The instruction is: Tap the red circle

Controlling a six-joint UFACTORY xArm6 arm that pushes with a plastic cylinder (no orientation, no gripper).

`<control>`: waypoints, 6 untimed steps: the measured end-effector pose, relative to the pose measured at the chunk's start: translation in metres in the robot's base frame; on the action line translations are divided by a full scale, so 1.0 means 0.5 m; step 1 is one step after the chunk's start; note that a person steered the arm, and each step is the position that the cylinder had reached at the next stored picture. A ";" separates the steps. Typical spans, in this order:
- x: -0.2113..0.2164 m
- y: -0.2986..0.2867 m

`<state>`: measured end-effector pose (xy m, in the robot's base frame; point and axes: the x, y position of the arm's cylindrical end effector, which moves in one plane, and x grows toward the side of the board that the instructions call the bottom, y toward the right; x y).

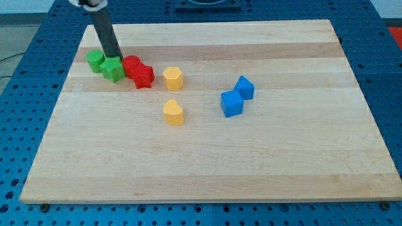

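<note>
Red block (174,112), round red circle (131,64) behind.

Nothing to read here: no words, labels, brands, numbers or signs on the board (207,157), and none on any block lying on it. The blue pegboard (377,37) around the board carries no marking either.

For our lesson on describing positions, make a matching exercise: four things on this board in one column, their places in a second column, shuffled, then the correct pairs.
Things:
1. green blocks
2. red blocks
3. blue blocks
4. my tip

Places:
A. farthest toward the view's right
B. farthest toward the view's left
C. between green and red blocks
D. just left of the upper yellow block

Pairs: 1-B, 2-D, 3-A, 4-C
</note>
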<state>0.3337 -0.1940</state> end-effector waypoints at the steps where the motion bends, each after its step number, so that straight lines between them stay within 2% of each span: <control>1: 0.126 -0.013; 2: 0.281 0.019; 3: 0.336 0.001; 4: 0.341 -0.035; 5: 0.246 -0.044; 6: 0.154 -0.116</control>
